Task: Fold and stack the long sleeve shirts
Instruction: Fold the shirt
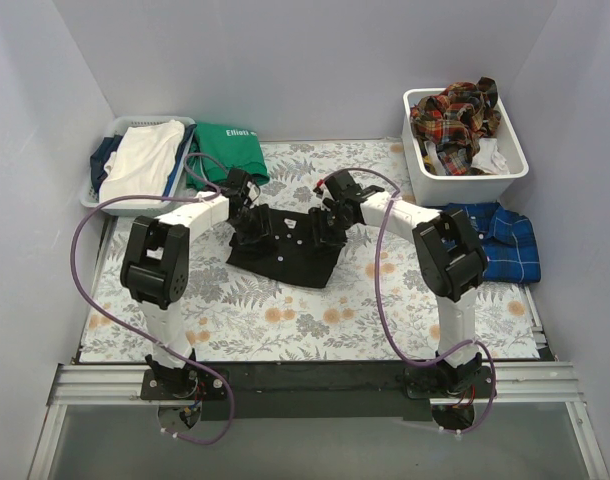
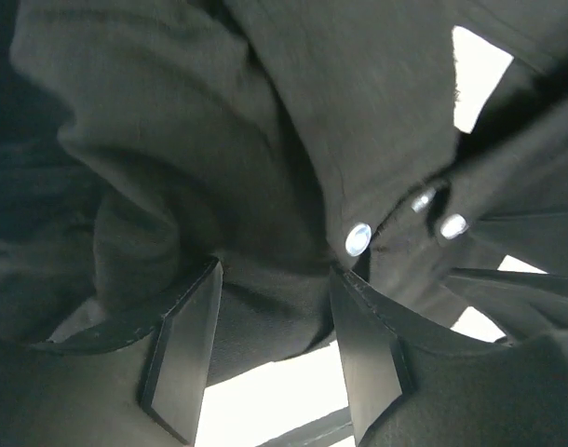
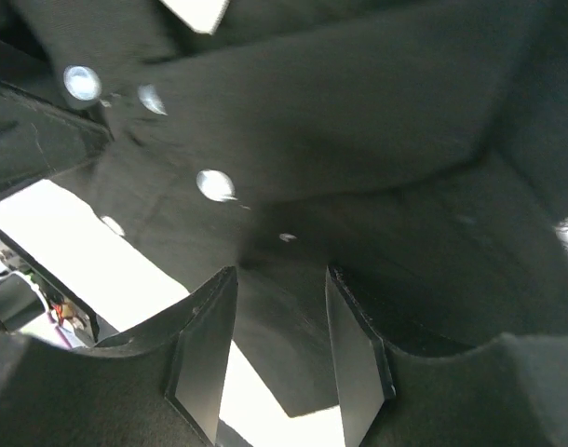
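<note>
Both arms meet over the black long sleeve shirt (image 1: 285, 255) at the middle of the counter (image 1: 285, 320)

The shirt lies folded into a roughly rectangular dark patch, its far edge under the left gripper (image 1: 250, 218) and the right gripper (image 1: 318, 222), which sit near each other. In each wrist view the jaws stand partly spread with black cloth filling the gap; I cannot tell whether they pinch it or only rest against it. Silver snap buttons (image 2: 358, 238) show on the cloth. A blue plaid shirt (image 1: 500, 240) lies flat at the right edge, just near of a white bin (image 1: 420, 165) that holds red-orange plaid shirts (image 1: 455, 115). Far left, a green top (image 1: 230, 150) lies beside a basket (image 1: 93, 190) of pale cloth
</note>
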Controlling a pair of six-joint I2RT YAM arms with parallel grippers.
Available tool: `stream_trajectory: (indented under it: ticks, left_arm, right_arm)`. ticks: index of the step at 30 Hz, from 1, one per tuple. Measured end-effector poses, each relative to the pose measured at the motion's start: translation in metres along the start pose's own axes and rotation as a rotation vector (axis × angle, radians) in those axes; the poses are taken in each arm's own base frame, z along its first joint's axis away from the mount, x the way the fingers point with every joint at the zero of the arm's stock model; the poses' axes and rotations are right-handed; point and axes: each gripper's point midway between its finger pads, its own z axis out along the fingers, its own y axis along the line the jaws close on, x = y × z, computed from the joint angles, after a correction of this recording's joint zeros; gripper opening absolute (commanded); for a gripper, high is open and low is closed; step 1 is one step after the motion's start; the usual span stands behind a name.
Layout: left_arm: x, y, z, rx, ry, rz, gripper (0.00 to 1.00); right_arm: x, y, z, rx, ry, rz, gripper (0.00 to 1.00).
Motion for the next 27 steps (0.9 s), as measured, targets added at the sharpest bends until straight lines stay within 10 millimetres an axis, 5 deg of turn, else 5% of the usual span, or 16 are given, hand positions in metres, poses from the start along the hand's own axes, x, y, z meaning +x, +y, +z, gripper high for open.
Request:
stream_trajectory:
  ticks: [9,12,16,20,24,27]
  left_arm:
    - [-0.003,0.019,-0.013,-0.041,-0.031,-0.043,0.55]
    - [-0.02,0.015,-0.037,-0.058,-0.093,-0.029,0.67]
    - [-0.058,-0.004,-0.093,-0.04,-0.284,-0.001,0.68]
    - [-0.08,-0.005,-0.131,-0.022,-0.404,-0.033,0.69]
    - [-0.088,0.031,-0.117,-0.061,-0.379,-0.147,0.71]
    - [-0.081,0.063,-0.096,-0.079,-0.314,-0.247,0.71]
  right_arm:
    - [0.015,-0.012,0.011,-0.001,0.045,0.063,0.49]
    - [0.013,-0.016,0.008,0.008,0.035,0.067,0.5]
    - [0.007,-0.018,-0.011,0.045,-0.012,0.055,0.55]
    - [0.001,-0.01,-0.052,0.051,-0.109,0.026,0.96]
    - [0.005,-0.014,-0.073,0.063,-0.16,0.017,0.99]
    - [0.02,-0.029,-0.064,0.075,-0.135,0.037,0.99]
